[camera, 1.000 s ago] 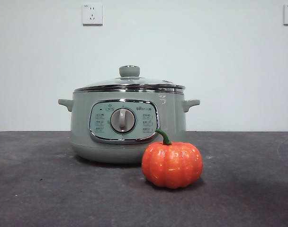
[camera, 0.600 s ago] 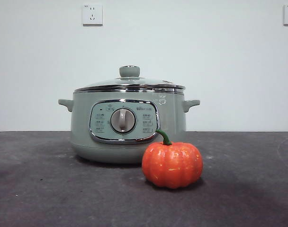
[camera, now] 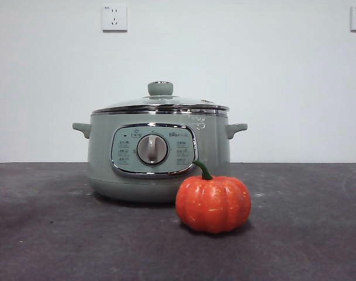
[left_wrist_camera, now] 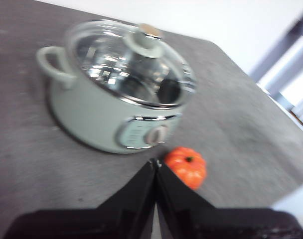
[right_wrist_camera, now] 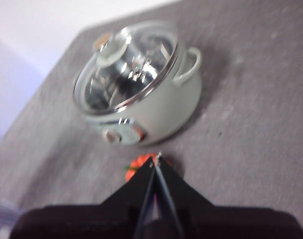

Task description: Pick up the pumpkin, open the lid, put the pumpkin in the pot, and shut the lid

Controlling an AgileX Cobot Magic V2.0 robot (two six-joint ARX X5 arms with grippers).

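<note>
We saw the glossy orange ribbed pumpkin [camera: 213, 204] resting before the lidded sage-green pot [camera: 159, 153]; left tool [left_wrist_camera: 155, 162] and right tool [right_wrist_camera: 156, 158] hovered with jaws pressed together.

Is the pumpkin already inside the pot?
No, the pumpkin sits on the table in front of the pot, whose lid is on.

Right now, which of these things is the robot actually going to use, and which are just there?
For the job:
- pumpkin, standing on the table in front of the pot
- lid, closed on the pot
- pot
- left gripper and right gripper, both shut, holding nothing

Just there:
- two wall sockets
- grey table
</note>
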